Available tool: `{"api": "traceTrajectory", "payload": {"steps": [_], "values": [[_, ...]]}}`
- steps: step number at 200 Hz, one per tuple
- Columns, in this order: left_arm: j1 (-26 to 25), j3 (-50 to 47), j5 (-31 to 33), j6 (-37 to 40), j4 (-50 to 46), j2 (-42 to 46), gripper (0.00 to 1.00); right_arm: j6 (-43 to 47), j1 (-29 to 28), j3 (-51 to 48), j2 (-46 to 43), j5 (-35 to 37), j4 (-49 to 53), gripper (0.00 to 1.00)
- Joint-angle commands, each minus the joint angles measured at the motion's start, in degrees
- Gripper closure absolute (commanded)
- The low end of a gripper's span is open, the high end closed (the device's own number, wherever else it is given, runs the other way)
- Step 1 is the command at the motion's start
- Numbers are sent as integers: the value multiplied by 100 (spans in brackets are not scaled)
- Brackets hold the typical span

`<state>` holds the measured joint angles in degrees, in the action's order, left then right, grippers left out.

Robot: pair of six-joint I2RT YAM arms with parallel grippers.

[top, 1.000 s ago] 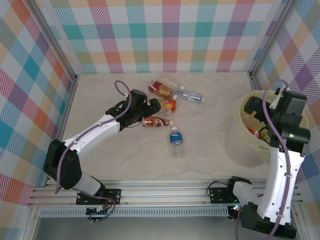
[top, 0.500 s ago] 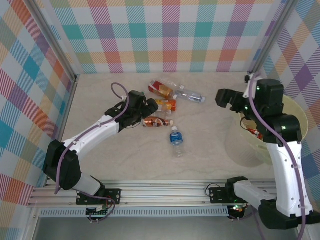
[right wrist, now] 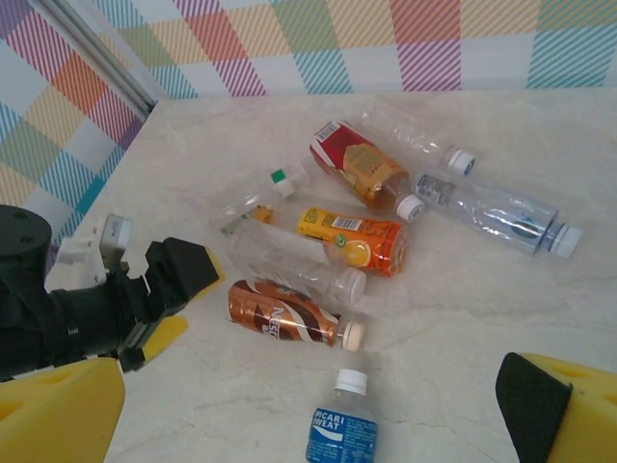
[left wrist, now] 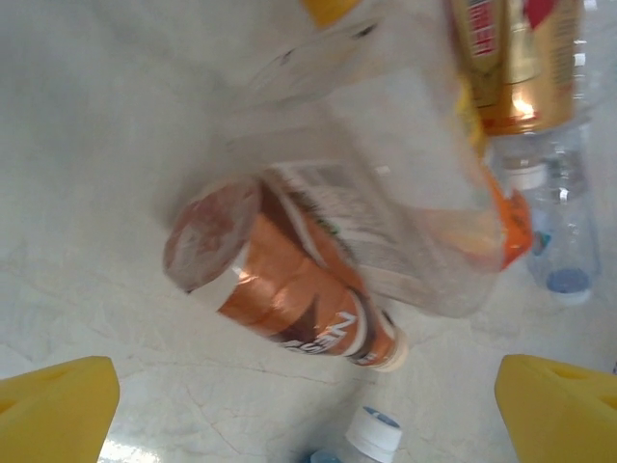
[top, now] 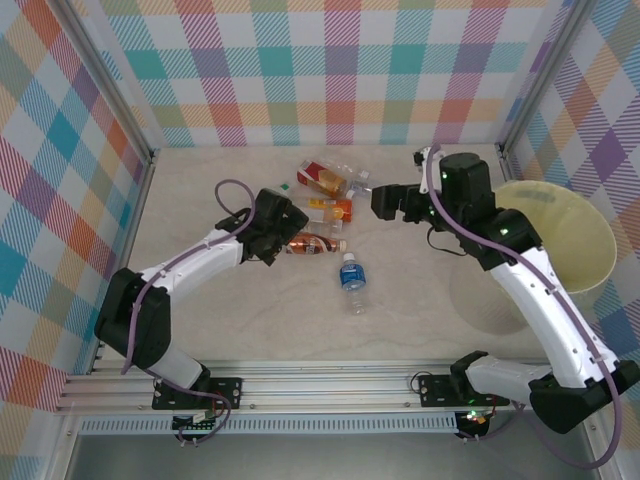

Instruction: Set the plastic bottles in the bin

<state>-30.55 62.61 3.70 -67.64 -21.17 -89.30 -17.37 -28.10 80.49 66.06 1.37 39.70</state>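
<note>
Where the bench (top: 250,320) runs to its right edge, we see the bin (top: 575,240) standing upright, toward the far right corner. The right gripper (top: 382,205) hangs above the bench between the bin and the bottles (top: 335,209), its fingers spread wide with nothing between them; the left gripper (top: 283,232) hangs just left of the bottles, likewise spread wide and gripping nothing; its yellow fingertips (right wrist: 193,268) are higher than the brown bottle (top: 310,243) and do not touch it.

The bottles lie on their sides in a loose cluster near the middle of the far edge, all outside the bin and well apart from it. The long clear bottle (right wrist: 496,217) lies on the cluster's right side, towards the bin; the red bottle (right wrist: 362,166) is at the back, its cap touching or just beside that clear one; the orange bottle (right wrist: 357,236) lies nearer us; another clear bottle (right wrist: 294,265) lies between the orange and the brown; the blue bottle (top: 351,281) lies alone, closest to the near edge, its white cap pointing at the brown bottle's cap.
</note>
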Motion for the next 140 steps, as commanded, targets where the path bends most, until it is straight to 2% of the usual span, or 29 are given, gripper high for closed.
{"api": "traceTrajectory", "payload": {"steps": [1,27,60,93,140], "values": [[57,-203,-330,-979,423,-258,1,-144,-15,-303,-93,-262,-683,0],[58,-136,-480,-1419,575,-664,6,-95,-12,-435,-136,-427,-693,0],[57,-79,-311,-1697,981,-1069,12,-109,-12,-674,-362,-424,-860,0],[57,126,-180,-1894,1152,-1510,17,114,-9,-1027,-699,-717,-1155,0],[57,-15,-4,-2165,1451,-1794,23,142,-12,-975,-650,-753,-896,0]]}}
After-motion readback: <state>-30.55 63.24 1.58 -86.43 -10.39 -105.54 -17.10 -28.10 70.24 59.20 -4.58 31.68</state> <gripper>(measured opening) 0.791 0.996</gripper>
